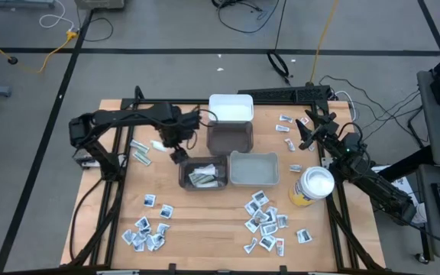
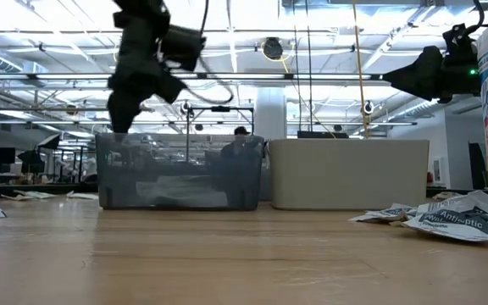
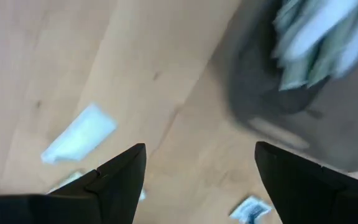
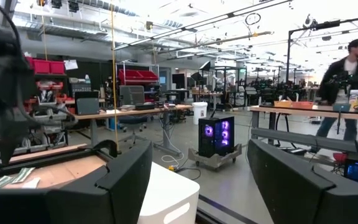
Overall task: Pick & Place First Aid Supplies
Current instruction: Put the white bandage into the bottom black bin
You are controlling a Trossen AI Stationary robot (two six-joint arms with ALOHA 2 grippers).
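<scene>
Wooden table (image 1: 205,229), four bins at its centre: white bin (image 1: 231,108), brown bin (image 1: 230,137), dark bin (image 1: 183,174), grey bin (image 1: 253,169); yellow canister (image 1: 312,187) just beside; a person (image 4: 344,74) in the room beyond

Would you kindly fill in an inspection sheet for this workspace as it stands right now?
Surface: wooden table, bare at its front centre.
Job's things: packets in two front heaps, strips at left, some in the dark bin.
Clutter: grey bin, brown bin, white bin, yellow canister.
Pincers: left pincer open, empty, beside the dark bin; right pincer open, raised at the right rear.
Cables: on the floor behind the table.
Surroundings: person among the workshop benches.
</scene>
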